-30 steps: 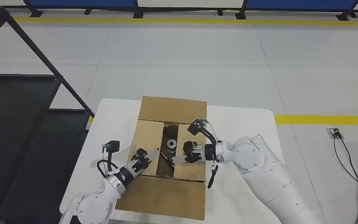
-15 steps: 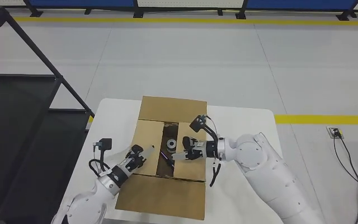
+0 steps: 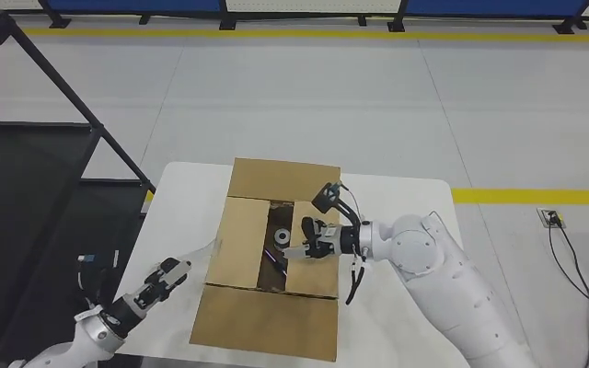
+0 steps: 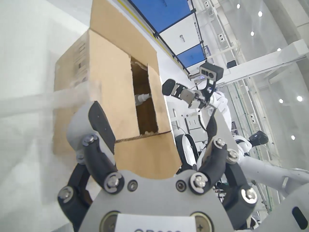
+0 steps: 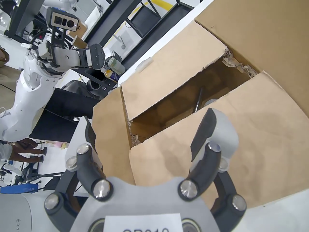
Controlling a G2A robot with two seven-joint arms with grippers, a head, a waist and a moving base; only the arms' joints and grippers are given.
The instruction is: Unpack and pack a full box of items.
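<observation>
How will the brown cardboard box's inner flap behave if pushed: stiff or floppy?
The brown cardboard inner flap lies flat over hollow space, so it probably hinges down easily. Ragged torn corners suggest it tears readily.

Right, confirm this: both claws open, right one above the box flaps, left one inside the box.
Wrong on the left claw: the top view shows it over the table beside the box, not inside. The rest holds: both open, right claw above the flaps.

Pale grey floor (image 3: 322, 101) lay around the white table (image 3: 405, 195). A yellow line (image 3: 276, 34) ran across at twelve o'clock under blue panels (image 3: 138, 5). A black metal rack (image 3: 55, 212) stood at nine o'clock, a floor socket (image 3: 549, 218) at three.
</observation>
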